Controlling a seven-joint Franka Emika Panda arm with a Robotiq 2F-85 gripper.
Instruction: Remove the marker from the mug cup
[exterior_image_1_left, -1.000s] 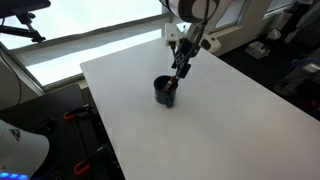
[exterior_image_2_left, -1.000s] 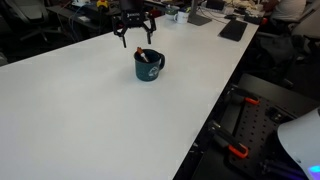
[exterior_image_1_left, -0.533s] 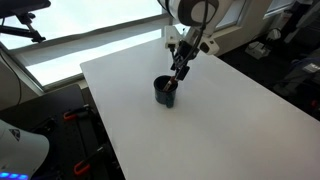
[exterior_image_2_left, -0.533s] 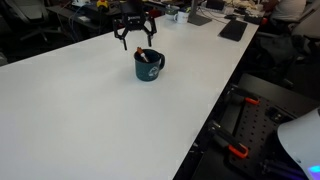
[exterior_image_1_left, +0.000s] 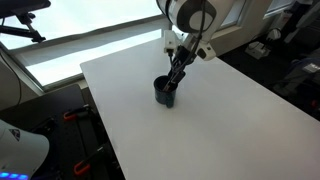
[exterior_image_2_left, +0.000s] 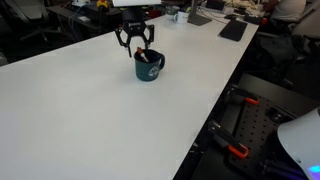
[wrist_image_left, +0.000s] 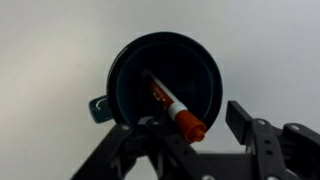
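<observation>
Finds a dark mug cup (exterior_image_2_left: 148, 70) standing upright on a white table (exterior_image_2_left: 90, 115), with bare tabletop all round the mug cup in both exterior views. Finds the marker (wrist_image_left: 170, 103) inside the mug cup, lying aslant across the interior, with the red-and-white barrel low against the inner wall and the reddish-orange end (wrist_image_left: 190, 126) raised to the rim and projecting just past it. Records a small handle (wrist_image_left: 98, 107) on the outer wall of the mug cup, a short way round the rim from the marker's raised end. Places the gripper (exterior_image_2_left: 136, 42) directly above the mug cup, pointing down, close over the rim but not inside the mug cup. Reports the jaws spread wide, wider than the marker is thick, and gripping nothing. In the wrist view, puts the dark fingers (wrist_image_left: 243, 122) on either side of the marker's raised end, the marked finger standing well clear of it. Cannot tell whether the opposite finger touches the marker or the rim of the mug cup. In an exterior view, shows the gripper (exterior_image_1_left: 178, 68) just above the mug cup (exterior_image_1_left: 165, 93); cannot separate the marker from the dark fingers there. Notes the marker as not yet out of the mug cup.
</observation>
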